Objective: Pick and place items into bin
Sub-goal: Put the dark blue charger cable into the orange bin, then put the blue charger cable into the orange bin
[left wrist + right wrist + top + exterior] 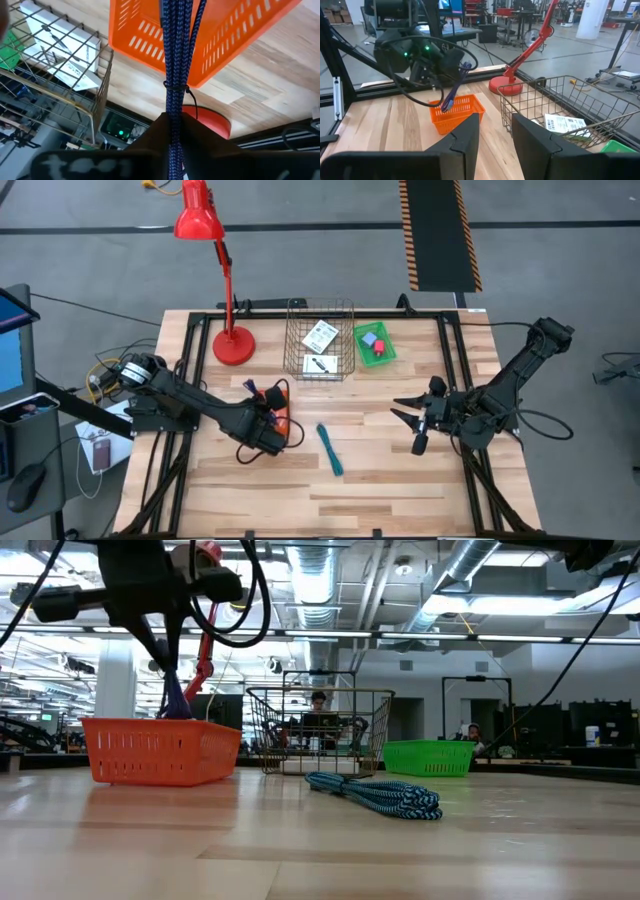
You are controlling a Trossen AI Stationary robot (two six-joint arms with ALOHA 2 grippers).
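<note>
Orange basket (281, 418) sits under my left gripper (268, 420), which pinches a dark-blue braided cord (176, 65) hanging into it. I see a 2nd, teal cord (330, 448) lying on the wood nearby. My right gripper (412, 420) waits spread apart. The wire bin (319, 340) holds what look like white cards (320, 336) (print unreadable).

High view: overhead, facing straight down, far enough to take in the whole bench (400, 480) and both arms.
Low view: at bench-top level, facing level across the wood into the room behind; teal rope (380, 795) near the lens.
Left wrist view: close, facing down onto the orange basket (220, 45).
Right wrist view: facing across the bench toward the other arm.
Shared by all four: orange basket and wire basket (318, 340).
</note>
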